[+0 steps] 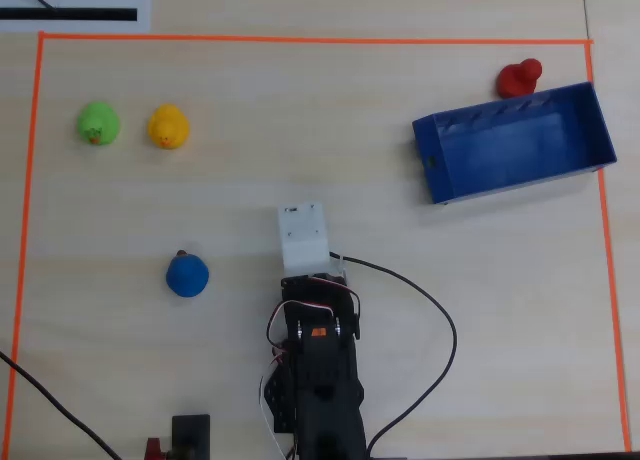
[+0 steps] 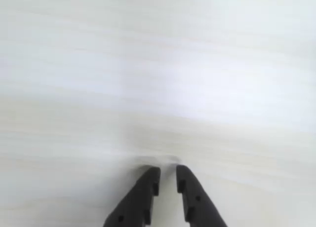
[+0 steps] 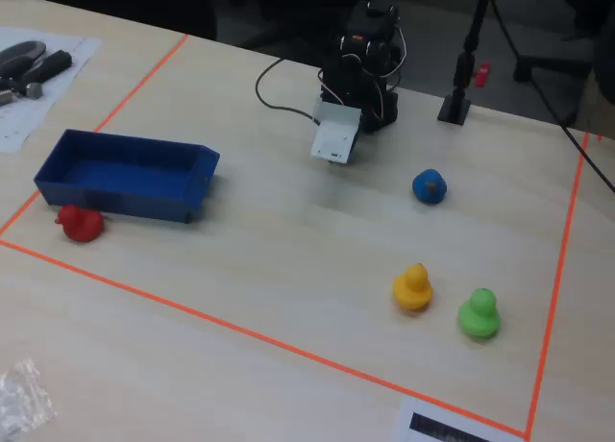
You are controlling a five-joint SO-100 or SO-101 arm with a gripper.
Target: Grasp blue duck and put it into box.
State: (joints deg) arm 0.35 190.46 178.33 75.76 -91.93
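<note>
The blue duck (image 1: 187, 275) sits alone on the bare tabletop (image 1: 300, 130), untouched, and I use it as my reference for everything else. In the overhead view the arm (image 1: 318, 370) is just to its right, folded back over its own base, so I judge the reach has not begun. The gripper (image 2: 168, 180) shows in the wrist view as two dark fingertips with only a thin gap between them, nearly closed and holding nothing; all that camera sees past them is pale wood, no duck. I read that as the camera pointing away from the duck.

Above the blue duck in the overhead view, the yellow duck (image 1: 167, 126) and the green duck (image 1: 98, 123) stand side by side, well apart from it, so I have room to come down without nudging them. The box (image 1: 512, 140) lies far to the right and higher up, on the other side of the arm, open and empty, with a red duck (image 1: 519, 77) just outside its far wall. An orange tape line (image 1: 300, 39) frames the whole working area, and everything is inside it except the box, which lies across its right-hand line. My next move, I think, is to open the fingers and swing left toward the blue duck.
</note>
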